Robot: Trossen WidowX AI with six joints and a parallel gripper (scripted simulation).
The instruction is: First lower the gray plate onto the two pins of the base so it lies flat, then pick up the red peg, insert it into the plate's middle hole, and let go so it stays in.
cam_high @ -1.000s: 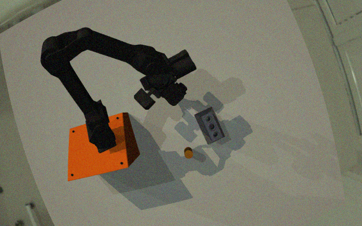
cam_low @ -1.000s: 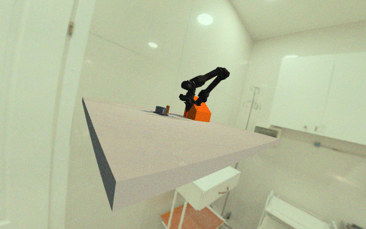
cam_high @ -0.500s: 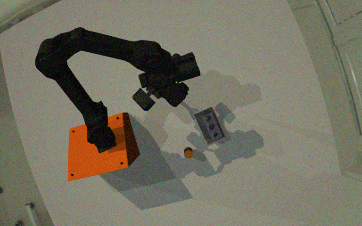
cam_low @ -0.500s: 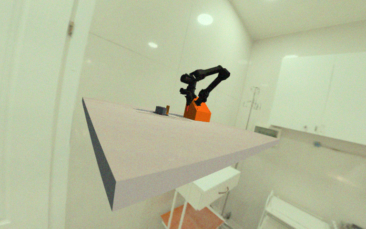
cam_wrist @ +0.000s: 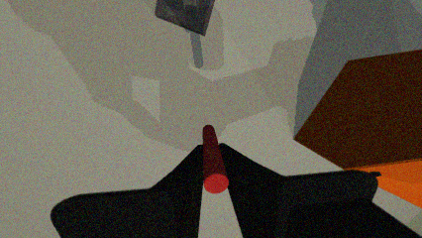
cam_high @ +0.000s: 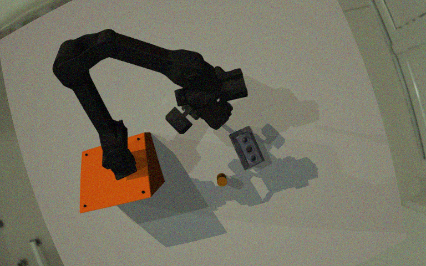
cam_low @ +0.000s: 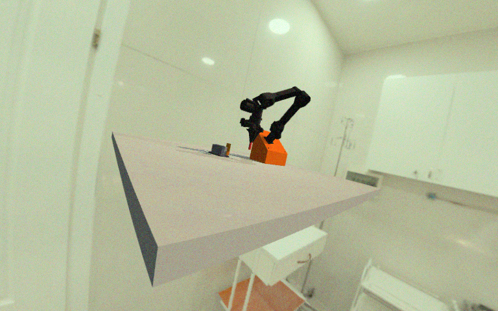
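The red peg [cam_low: 249, 146] [cam_wrist: 216, 183] is held upright between the fingertips, its lower end off the table. My gripper [cam_low: 250, 140] [cam_wrist: 211, 149] is shut on it; in the top view the arm hides the fingers and peg. The gray plate [cam_high: 257, 149] [cam_low: 218, 149] lies within the outline of the darker base [cam_high: 238, 150] [cam_wrist: 181, 22] and looks flat. It shows three dark round spots in a row, the middle one with no peg in it. Whether pins fill the outer two is too dim to tell. The held peg is to one side of the base.
A short orange cylinder [cam_high: 221, 179] [cam_low: 228, 149] stands on the table [cam_high: 308, 224] [cam_low: 244, 200] near the base. The large orange block [cam_high: 112, 188] [cam_low: 275, 157] [cam_wrist: 371, 109] under the arm is beside the gripper. Shadows of the arm fall around the plate.
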